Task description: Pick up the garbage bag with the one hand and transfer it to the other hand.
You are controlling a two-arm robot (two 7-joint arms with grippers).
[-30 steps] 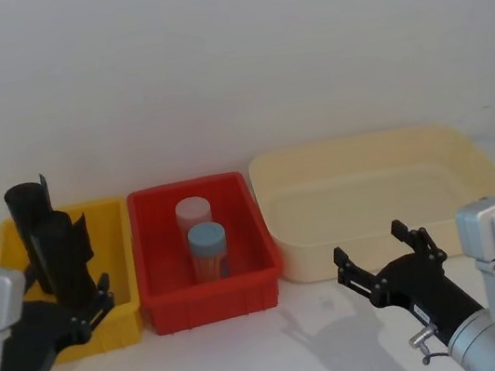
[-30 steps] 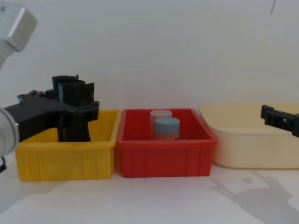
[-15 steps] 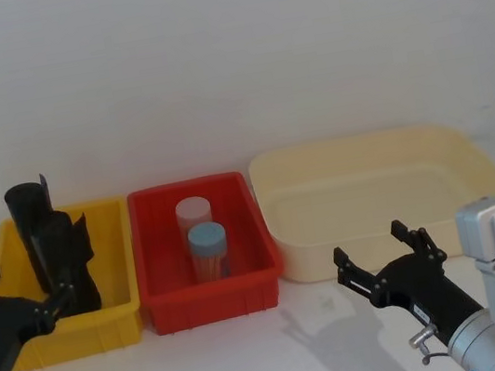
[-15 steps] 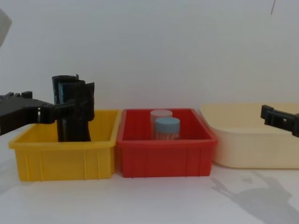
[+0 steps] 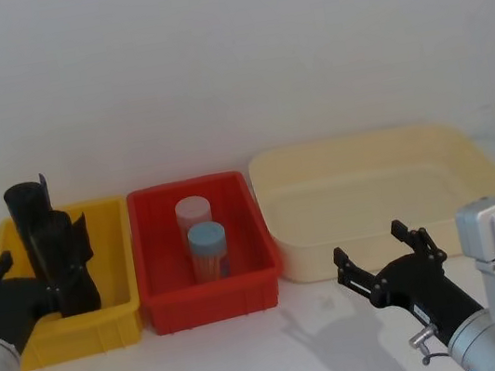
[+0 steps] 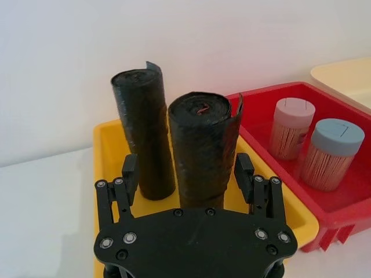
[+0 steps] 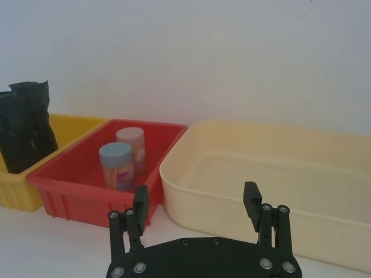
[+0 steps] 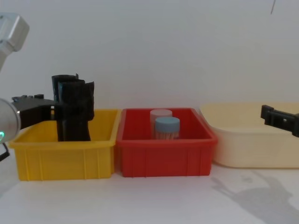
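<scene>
The garbage bag (image 5: 64,263) is the thicker black roll, standing upright at the front of the yellow bin (image 5: 121,311). A thinner black roll (image 5: 26,213) stands just behind it. My left gripper (image 5: 30,288), with a green wrist light, is open at the bin's left side. In the left wrist view the left gripper (image 6: 186,172) has one finger on each side of the garbage bag (image 6: 203,145), with a gap on both sides. From the chest, the left gripper (image 8: 41,104) points at the rolls (image 8: 74,109). My right gripper (image 5: 388,253) hovers open before the cream tub.
A red bin (image 5: 215,305) holding two capped jars (image 5: 208,248) sits in the middle. A large cream tub (image 5: 372,140) stands to its right. The bare white table runs along the front. A white wall is close behind the bins.
My left gripper has moved left, away from the front of the rolls, and now faces the thicker roll from the bin's left side. The right arm has not moved.
</scene>
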